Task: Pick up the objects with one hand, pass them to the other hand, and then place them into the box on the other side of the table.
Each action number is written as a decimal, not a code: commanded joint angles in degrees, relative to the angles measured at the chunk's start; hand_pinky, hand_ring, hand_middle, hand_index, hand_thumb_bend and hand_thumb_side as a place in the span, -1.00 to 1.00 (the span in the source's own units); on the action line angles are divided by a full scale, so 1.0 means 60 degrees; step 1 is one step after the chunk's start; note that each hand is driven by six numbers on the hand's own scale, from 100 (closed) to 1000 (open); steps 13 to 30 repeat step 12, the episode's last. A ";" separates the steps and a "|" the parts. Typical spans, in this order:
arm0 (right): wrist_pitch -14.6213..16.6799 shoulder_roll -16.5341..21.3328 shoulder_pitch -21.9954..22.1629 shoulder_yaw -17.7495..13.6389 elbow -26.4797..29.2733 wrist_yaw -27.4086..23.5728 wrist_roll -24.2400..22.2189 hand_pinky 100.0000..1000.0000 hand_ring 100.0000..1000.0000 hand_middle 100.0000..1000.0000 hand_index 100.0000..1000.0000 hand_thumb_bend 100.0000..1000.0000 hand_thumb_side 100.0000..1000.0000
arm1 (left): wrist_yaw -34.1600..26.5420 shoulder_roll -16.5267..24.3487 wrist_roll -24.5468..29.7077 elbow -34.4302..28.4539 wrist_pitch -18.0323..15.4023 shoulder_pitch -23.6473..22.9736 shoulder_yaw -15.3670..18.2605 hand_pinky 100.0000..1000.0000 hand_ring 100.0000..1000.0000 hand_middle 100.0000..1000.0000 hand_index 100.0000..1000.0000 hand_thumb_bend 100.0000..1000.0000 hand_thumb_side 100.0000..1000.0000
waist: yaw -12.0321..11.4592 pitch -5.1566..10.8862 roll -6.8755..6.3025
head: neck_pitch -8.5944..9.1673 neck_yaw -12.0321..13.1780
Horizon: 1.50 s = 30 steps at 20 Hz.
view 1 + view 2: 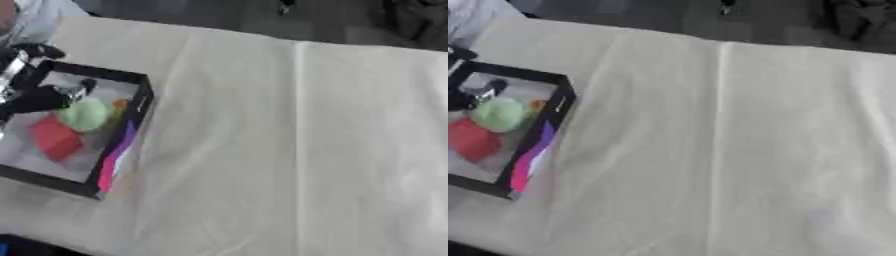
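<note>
One green object (85, 114) under robot hand (39, 98)

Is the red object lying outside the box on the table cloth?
No: the red object lies inside the black box, beside the green round object, under the left hand.

Left hand (35, 97) cut by edge – fingers blurred; box (140, 107) contents indistinct.

Crowded box (140, 107), left table edge
</note>
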State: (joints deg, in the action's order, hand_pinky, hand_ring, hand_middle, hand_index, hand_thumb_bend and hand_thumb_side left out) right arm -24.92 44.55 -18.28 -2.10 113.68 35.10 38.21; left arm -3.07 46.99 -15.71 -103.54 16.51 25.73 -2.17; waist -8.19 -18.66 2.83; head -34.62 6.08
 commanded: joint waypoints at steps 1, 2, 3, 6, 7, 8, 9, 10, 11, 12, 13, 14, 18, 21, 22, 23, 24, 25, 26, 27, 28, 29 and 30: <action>0.0069 0.0027 0.0046 -0.0167 0.0151 -0.0591 0.0609 0.68 0.52 0.67 0.61 -1.00 -0.34 | -0.1200 -0.0046 -0.0956 -0.0809 -0.0852 0.0175 0.0115 0.80 0.96 0.60 0.65 -0.72 0.86 | 0.0004 0.0227 -0.0069 | 0.0024 -0.0056; 0.0132 0.0014 0.0080 -0.0160 0.0151 -0.0761 0.0756 0.68 0.52 0.67 0.61 -1.00 -0.34 | -0.1358 -0.0077 -0.1030 -0.0888 -0.0986 0.0176 0.0098 0.80 0.96 0.60 0.65 -0.72 0.86 | 0.0002 0.0227 -0.0073 | 0.0025 -0.0061; 0.0179 0.0013 0.0104 -0.0153 0.0151 -0.0877 0.0861 0.68 0.52 0.67 0.61 -1.00 -0.34 | -0.1455 -0.0087 -0.1074 -0.0923 -0.1065 0.0175 0.0089 0.80 0.96 0.60 0.65 -0.72 0.86 | 0.0001 0.0227 -0.0075 | 0.0025 -0.0063; 0.0224 -0.0017 0.0172 -0.0103 0.0151 -0.1051 0.0980 0.58 0.46 0.70 0.64 -1.00 -0.03 | -0.1585 -0.0128 -0.1097 -0.0978 -0.1178 0.0212 0.0065 0.84 1.00 0.66 0.69 -0.17 0.21 | 0.0037 0.0231 -0.0106 | 0.0020 -0.0187; 0.0218 -0.0150 0.0289 0.0032 0.0151 -0.1147 0.0911 0.56 0.45 0.70 0.64 -1.00 -0.06 | -0.1677 -0.0262 -0.1018 -0.1112 -0.1268 0.0346 0.0009 0.84 1.00 0.66 0.69 -0.14 0.18 | 0.0095 0.0234 -0.0146 | 0.0012 -0.0355; 0.0255 -0.0327 0.0397 0.0186 0.0151 -0.1262 0.0809 0.54 0.43 0.70 0.64 -1.00 -0.26 | -0.1790 -0.0440 -0.0911 -0.1290 -0.1381 0.0519 -0.0084 0.84 1.00 0.67 0.67 -0.07 0.10 | 0.0109 0.0223 -0.0170 | 0.0023 -0.0525; 0.0325 -0.0524 0.0480 0.0284 0.0151 -0.1387 0.0690 0.53 0.43 0.70 0.64 -1.00 -0.40 | -0.1914 -0.0637 -0.0813 -0.1484 -0.1504 0.0626 -0.0177 0.83 1.00 0.67 0.65 -0.05 0.06 | 0.0103 0.0213 -0.0183 | 0.0032 -0.0656; 0.0418 -0.0729 0.0586 0.0367 0.0151 -0.1515 0.0566 0.52 0.44 0.70 0.64 -1.00 -0.40 | -0.2041 -0.0842 -0.0747 -0.1643 -0.1613 0.0679 -0.0255 0.82 1.00 0.66 0.64 -0.33 0.23 | 0.0105 0.0209 -0.0204 | 0.0031 -0.0789; 0.0535 -0.0946 0.0700 0.0436 0.0151 -0.1650 0.0438 0.52 0.44 0.71 0.65 -1.00 -0.37 | -0.2175 -0.1060 -0.0730 -0.1723 -0.1678 0.0712 -0.0320 0.81 1.00 0.66 0.63 -0.49 0.32 | 0.0107 0.0211 -0.0224 | 0.0027 -0.0880; 0.0651 -0.1166 0.0810 0.0497 0.0151 -0.1785 0.0329 0.51 0.46 0.73 0.66 -1.00 -0.75 | -0.2311 -0.1279 -0.0753 -0.1737 -0.1694 0.0743 -0.0363 0.80 1.00 0.66 0.63 -0.44 -0.01 | 0.0108 0.0216 -0.0246 | 0.0027 -0.0948; 0.0651 -0.1166 0.0810 0.0497 0.0151 -0.1785 0.0329 0.51 0.46 0.73 0.66 -1.00 -0.75 | -0.2311 -0.1279 -0.0753 -0.1737 -0.1694 0.0743 -0.0363 0.80 1.00 0.66 0.63 -0.44 -0.01 | 0.0108 0.0216 -0.0246 | 0.0027 -0.0948; 0.0651 -0.1166 0.0810 0.0497 0.0151 -0.1785 0.0329 0.51 0.46 0.73 0.66 -1.00 -0.75 | -0.2311 -0.1279 -0.0753 -0.1737 -0.1694 0.0743 -0.0363 0.80 1.00 0.66 0.63 -0.44 -0.01 | 0.0108 0.0216 -0.0246 | 0.0027 -0.0948; 0.0651 -0.1166 0.0810 0.0497 0.0151 -0.1785 0.0329 0.51 0.46 0.73 0.66 -1.00 -0.75 | -0.2311 -0.1279 -0.0753 -0.1737 -0.1694 0.0743 -0.0363 0.80 1.00 0.66 0.63 -0.44 -0.01 | 0.0108 0.0216 -0.0246 | 0.0027 -0.0948; 0.0651 -0.1166 0.0810 0.0497 0.0151 -0.1785 0.0329 0.51 0.46 0.73 0.66 -1.00 -0.75 | -0.2311 -0.1279 -0.0753 -0.1737 -0.1694 0.0743 -0.0363 0.80 1.00 0.66 0.63 -0.44 -0.01 | 0.0108 0.0216 -0.0246 | 0.0027 -0.0948; 0.0651 -0.1166 0.0810 0.0497 0.0151 -0.1785 0.0329 0.51 0.46 0.73 0.66 -1.00 -0.75 | -0.2311 -0.1279 -0.0753 -0.1737 -0.1694 0.0743 -0.0363 0.80 1.00 0.66 0.63 -0.44 -0.01 | 0.0108 0.0216 -0.0246 | 0.0027 -0.0948; 0.0651 -0.1166 0.0810 0.0497 0.0151 -0.1785 0.0329 0.51 0.46 0.73 0.66 -1.00 -0.75 | -0.2311 -0.1279 -0.0753 -0.1737 -0.1694 0.0743 -0.0363 0.80 1.00 0.66 0.63 -0.44 -0.01 | 0.0108 0.0216 -0.0246 | 0.0027 -0.0948; 0.0651 -0.1166 0.0810 0.0497 0.0151 -0.1785 0.0329 0.51 0.46 0.73 0.66 -1.00 -0.75 | -0.2311 -0.1279 -0.0753 -0.1737 -0.1694 0.0743 -0.0363 0.80 1.00 0.66 0.63 -0.44 -0.01 | 0.0108 0.0216 -0.0246 | 0.0027 -0.0948; 0.0651 -0.1166 0.0810 0.0497 0.0151 -0.1785 0.0329 0.51 0.46 0.73 0.66 -1.00 -0.75 | -0.2311 -0.1279 -0.0753 -0.1737 -0.1694 0.0743 -0.0363 0.80 1.00 0.66 0.63 -0.44 -0.01 | 0.0108 0.0216 -0.0246 | 0.0027 -0.0948; 0.0651 -0.1166 0.0810 0.0497 0.0151 -0.1785 0.0329 0.51 0.46 0.73 0.66 -1.00 -0.75 | -0.2311 -0.1279 -0.0753 -0.1737 -0.1694 0.0743 -0.0363 0.80 1.00 0.66 0.63 -0.44 -0.01 | 0.0108 0.0216 -0.0246 | 0.0027 -0.0948; 0.0651 -0.1166 0.0810 0.0497 0.0151 -0.1785 0.0329 0.51 0.46 0.73 0.66 -1.00 -0.75 | -0.2311 -0.1279 -0.0753 -0.1737 -0.1694 0.0743 -0.0363 0.80 1.00 0.66 0.63 -0.44 -0.01 | 0.0108 0.0216 -0.0246 | 0.0027 -0.0948; 0.0651 -0.1166 0.0810 0.0497 0.0151 -0.1785 0.0329 0.51 0.46 0.73 0.66 -1.00 -0.75 | -0.2311 -0.1279 -0.0753 -0.1737 -0.1694 0.0743 -0.0363 0.80 1.00 0.66 0.63 -0.44 -0.01 | 0.0108 0.0216 -0.0246 | 0.0027 -0.0948; 0.0651 -0.1166 0.0810 0.0497 0.0151 -0.1785 0.0329 0.51 0.46 0.73 0.66 -1.00 -0.75 | -0.2311 -0.1279 -0.0753 -0.1737 -0.1694 0.0743 -0.0363 0.80 1.00 0.66 0.63 -0.44 -0.01 | 0.0108 0.0216 -0.0246 | 0.0027 -0.0948; 0.0651 -0.1166 0.0810 0.0497 0.0151 -0.1785 0.0329 0.51 0.46 0.73 0.66 -1.00 -0.75 | -0.2311 -0.1279 -0.0753 -0.1737 -0.1694 0.0743 -0.0363 0.80 1.00 0.66 0.63 -0.44 -0.01 | 0.0108 0.0216 -0.0246 | 0.0027 -0.0948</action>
